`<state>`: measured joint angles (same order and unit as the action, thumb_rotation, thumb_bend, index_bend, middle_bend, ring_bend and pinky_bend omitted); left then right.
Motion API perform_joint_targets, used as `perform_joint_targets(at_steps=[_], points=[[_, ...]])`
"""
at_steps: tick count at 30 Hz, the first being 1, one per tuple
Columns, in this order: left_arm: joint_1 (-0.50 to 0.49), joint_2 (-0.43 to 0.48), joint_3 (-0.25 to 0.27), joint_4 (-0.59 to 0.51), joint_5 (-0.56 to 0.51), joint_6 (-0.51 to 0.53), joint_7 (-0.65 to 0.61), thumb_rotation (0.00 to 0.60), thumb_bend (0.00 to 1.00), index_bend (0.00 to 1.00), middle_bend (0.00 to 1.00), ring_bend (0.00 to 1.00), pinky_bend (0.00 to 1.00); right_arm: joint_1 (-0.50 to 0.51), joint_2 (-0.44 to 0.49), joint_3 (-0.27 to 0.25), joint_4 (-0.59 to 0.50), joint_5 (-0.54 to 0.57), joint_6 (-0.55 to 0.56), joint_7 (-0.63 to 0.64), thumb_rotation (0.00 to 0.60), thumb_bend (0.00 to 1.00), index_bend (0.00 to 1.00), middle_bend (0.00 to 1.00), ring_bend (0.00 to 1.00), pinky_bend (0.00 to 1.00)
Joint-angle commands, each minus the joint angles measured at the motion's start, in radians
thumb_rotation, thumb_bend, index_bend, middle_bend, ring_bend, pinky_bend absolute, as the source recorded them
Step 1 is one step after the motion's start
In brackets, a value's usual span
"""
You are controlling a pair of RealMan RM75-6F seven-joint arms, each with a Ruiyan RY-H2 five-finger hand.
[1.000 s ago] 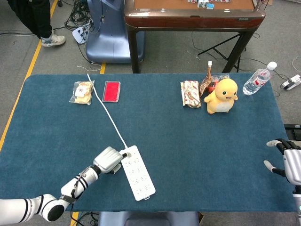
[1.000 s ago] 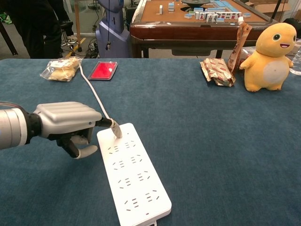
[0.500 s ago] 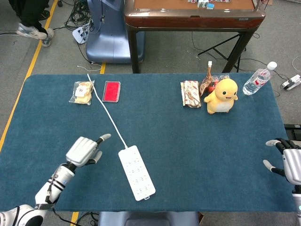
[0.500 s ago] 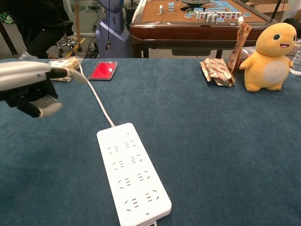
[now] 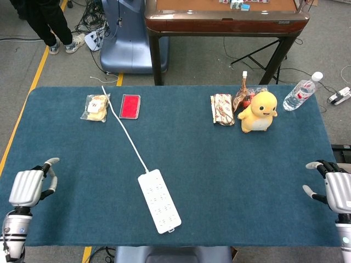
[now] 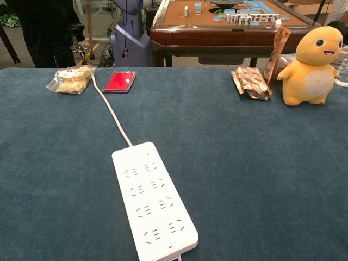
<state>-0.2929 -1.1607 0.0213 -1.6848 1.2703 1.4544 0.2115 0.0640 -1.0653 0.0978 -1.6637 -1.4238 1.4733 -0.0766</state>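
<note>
The long white plastic power strip (image 5: 159,201) is seen flat on the blue-covered counter (image 5: 230,164), mid-front, its cord trailing away. Judged rigid, light and smooth, it is best gripped across its narrow width. The left hand (image 5: 28,187) and right hand (image 5: 334,190) are held empty, fingers apart, at the counter's edges.
</note>
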Motion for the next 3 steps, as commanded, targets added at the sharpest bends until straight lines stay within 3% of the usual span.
perform_joint_targets(at_steps=[1,3], points=[[0.04,0.017,0.016,0.025,-0.016,0.017,0.001,0.6,0.5,0.32,0.5,0.48,0.66,0.001,-0.006,-0.001,0.002,0.004,-0.004,0.001,0.6,0.13,0.39,0.37,0.34,0.51],[0.059,0.024,0.019,0.036,-0.017,0.023,-0.005,0.6,0.5,0.33,0.49,0.48,0.66,0.0,-0.008,-0.001,0.001,0.006,-0.005,0.0,0.6,0.13,0.39,0.37,0.34,0.51]])
